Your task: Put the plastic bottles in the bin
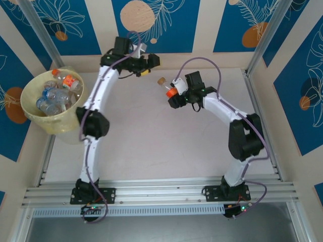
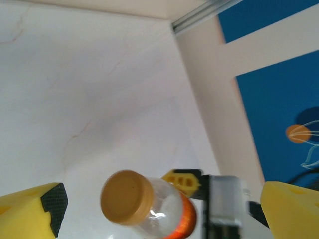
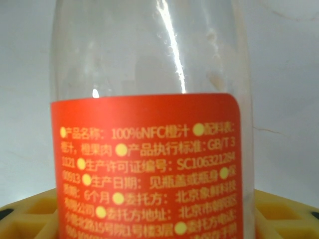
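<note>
One orange-labelled bottle (image 1: 170, 92) was seen just right of centre in the top view. It was gripped by the right jaws at the end of the right arm (image 1: 222, 108), with its tan cap (image 1: 161, 80) pointed toward the upper left. In the right wrist view this bottle (image 3: 149, 124) was shown upright and very close, with a clear body above a red-orange label printed in yellow and white characters. Yellow pads (image 3: 284, 209) were seen flanking it at both lower corners. The bottle was not touching the table (image 1: 151, 141).

The left jaws were spread wide open near the upper middle of the top view, at the end of the left arm (image 1: 101, 85). In the left wrist view their yellow pads (image 2: 30, 214) were set at the two lower corners, and the bottle (image 2: 149, 209) was seen low in the frame between them, cap toward the camera.

The bin (image 1: 29, 118) was placed at the middle left of the top view, beside the left arm. A heap of bottles (image 1: 58, 93) was piled inside it.
</note>
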You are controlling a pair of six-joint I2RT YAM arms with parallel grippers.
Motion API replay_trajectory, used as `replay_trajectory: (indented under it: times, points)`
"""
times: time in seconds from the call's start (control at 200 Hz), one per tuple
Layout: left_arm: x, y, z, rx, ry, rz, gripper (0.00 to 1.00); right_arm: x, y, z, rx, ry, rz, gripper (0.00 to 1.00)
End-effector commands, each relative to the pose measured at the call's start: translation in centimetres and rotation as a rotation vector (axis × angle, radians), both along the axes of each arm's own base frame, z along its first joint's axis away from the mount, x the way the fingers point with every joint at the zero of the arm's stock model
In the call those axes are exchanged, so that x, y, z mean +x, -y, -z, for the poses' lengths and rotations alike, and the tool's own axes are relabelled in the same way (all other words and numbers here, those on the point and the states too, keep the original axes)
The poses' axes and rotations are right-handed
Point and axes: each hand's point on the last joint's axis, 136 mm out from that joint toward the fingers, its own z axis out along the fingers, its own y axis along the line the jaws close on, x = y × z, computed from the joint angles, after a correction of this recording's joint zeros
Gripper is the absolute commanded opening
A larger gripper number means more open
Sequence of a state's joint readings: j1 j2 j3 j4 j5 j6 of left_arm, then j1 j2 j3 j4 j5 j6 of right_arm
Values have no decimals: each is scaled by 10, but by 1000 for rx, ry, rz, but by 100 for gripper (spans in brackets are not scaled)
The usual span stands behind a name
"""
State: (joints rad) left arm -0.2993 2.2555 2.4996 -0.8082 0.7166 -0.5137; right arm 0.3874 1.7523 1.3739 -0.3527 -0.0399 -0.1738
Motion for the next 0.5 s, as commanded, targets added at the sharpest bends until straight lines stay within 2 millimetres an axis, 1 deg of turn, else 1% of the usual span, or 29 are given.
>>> replay_trajectory:
  times: [0.0, 0.045, 0.07, 0.105, 0.14, 0.17, 0.21, 0.225, 0.27, 0.36, 0.435, 0.495]
  points:
    - [-16, -19, -56, 7, 197, -96, 100, -18, -20, -30, 178, 13, 14, 49]
    - [-29, -23, -65, 22, 212, -115, 100, -29, -26, -41, 213, 28, -4, 49]
    - [-37, -24, -66, 37, 207, -118, 100, -35, -29, -47, 229, 34, -16, 49]
    - [-45, -21, -70, 64, 209, -124, 100, -42, -35, -55, 252, 53, -29, 49]
    - [-51, -17, -74, 89, 216, -125, 100, -48, -39, -64, 277, 72, -32, 49]
    - [-59, -9, -79, 90, 219, -108, 100, -52, -42, -72, 296, 87, -31, 49]
    - [-67, -1, -80, 91, 214, -102, 100, -56, -44, -80, 325, 101, -18, 49]
    - [-68, 0, -81, 95, 212, -111, 100, -58, -45, -83, 335, 107, -17, 49]
    - [-72, 2, -81, 120, 224, -136, 100, -64, -49, -92, 363, 123, -21, 49]
    - [-79, 0, -72, 196, 269, -207, 100, -82, -61, -109, 403, 172, -64, 49]
    - [-92, 8, -64, 187, 293, -183, 100, -93, -70, -118, 420, 190, -97, 50]
    - [-104, 13, -57, 179, 280, -140, 99, -96, -75, -123, 425, 198, -107, 50]
